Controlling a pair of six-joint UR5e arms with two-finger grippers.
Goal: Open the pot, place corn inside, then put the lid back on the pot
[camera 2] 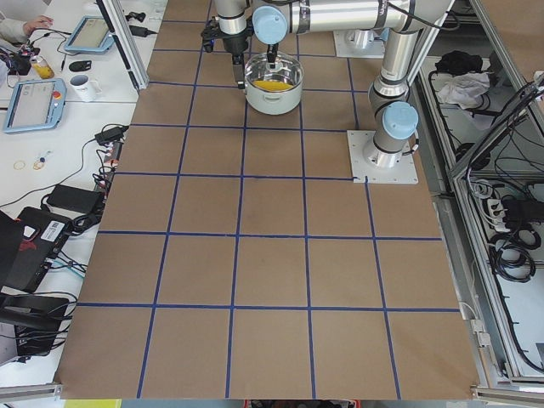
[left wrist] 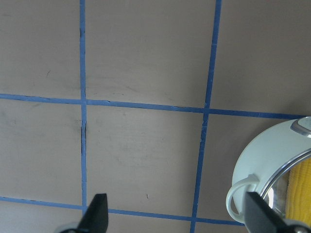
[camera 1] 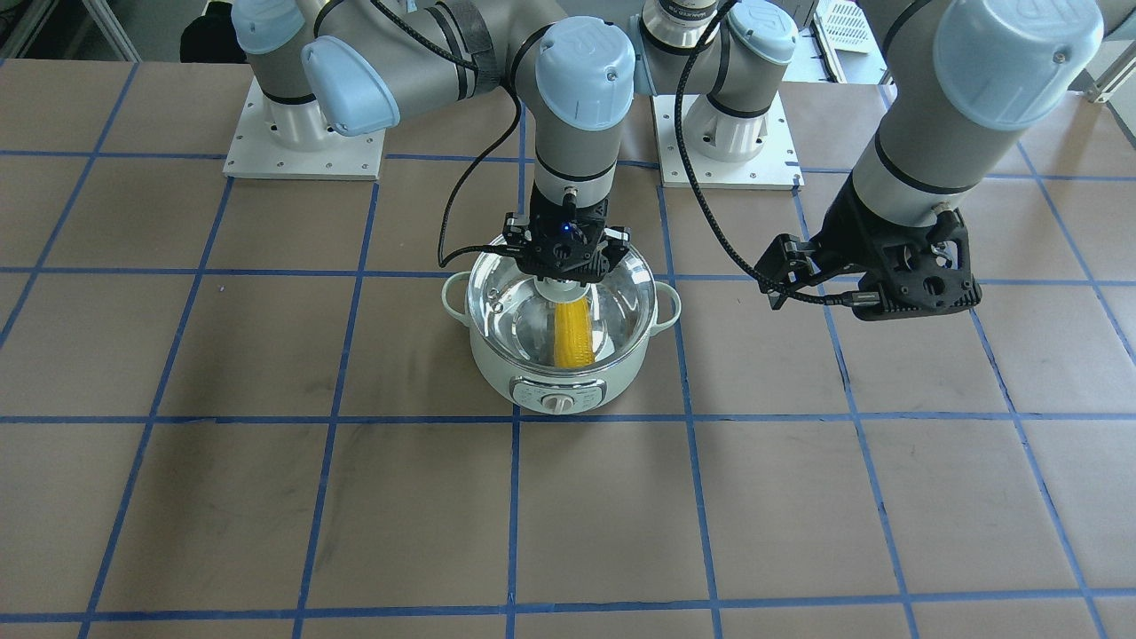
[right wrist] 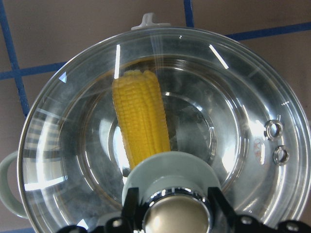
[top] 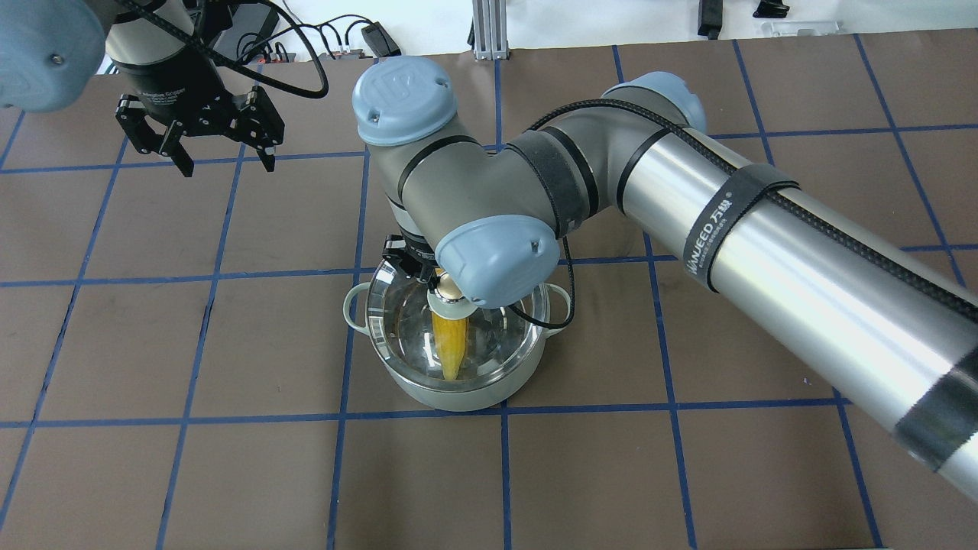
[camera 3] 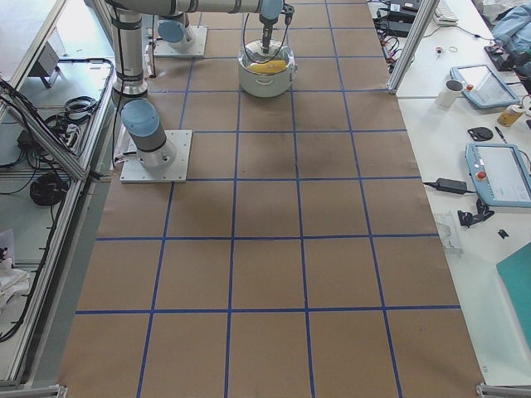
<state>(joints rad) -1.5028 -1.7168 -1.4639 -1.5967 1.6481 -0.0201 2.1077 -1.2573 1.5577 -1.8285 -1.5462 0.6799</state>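
The pale green pot stands mid-table, also in the overhead view. The yellow corn lies inside it and shows through the glass in the right wrist view. The clear glass lid sits on the pot's rim. My right gripper is straight above the pot, its fingers closed on the lid's gold knob. My left gripper is open and empty, hovering above bare table well to the pot's left; its wrist view shows the pot's edge at the right.
The brown table is marked with a grid of blue tape. Two white arm base plates sit behind the pot. My right arm's long link spans the table's right half. Benches with tablets flank the far side.
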